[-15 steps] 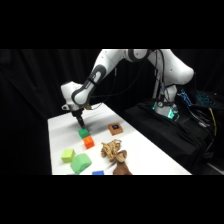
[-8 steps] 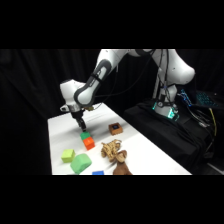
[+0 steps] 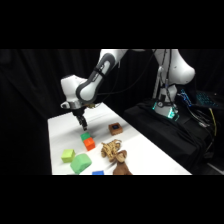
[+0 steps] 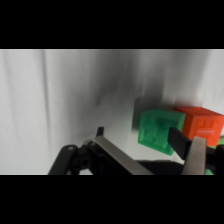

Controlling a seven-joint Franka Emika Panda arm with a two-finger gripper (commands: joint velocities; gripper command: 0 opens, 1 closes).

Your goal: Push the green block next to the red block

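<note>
Since the earlier pictures, the white arm's hand [image 3: 83,125] has risen slightly away from the small dark green cube [image 3: 86,135] on the white table [image 3: 145,150], and it now hangs just above and behind that cube. Its two fingers stand spread apart and hold nothing; in the wrist view one finger [image 4: 197,156] crosses in front of the green cube [image 4: 159,129], the other [image 4: 117,156] lies off to its side. That cube sits touching the small red-orange cube [image 3: 89,144], face to face, as the wrist view shows too [image 4: 202,123]. Nearer the table's front edge lie a yellow-green cube [image 3: 68,155] and a larger light green block [image 3: 81,163], close together. A brown block with a blue top [image 3: 115,129] stands apart towards the arm's base, and a tan wooden piece [image 3: 112,151] rests beside the red-orange cube.
</note>
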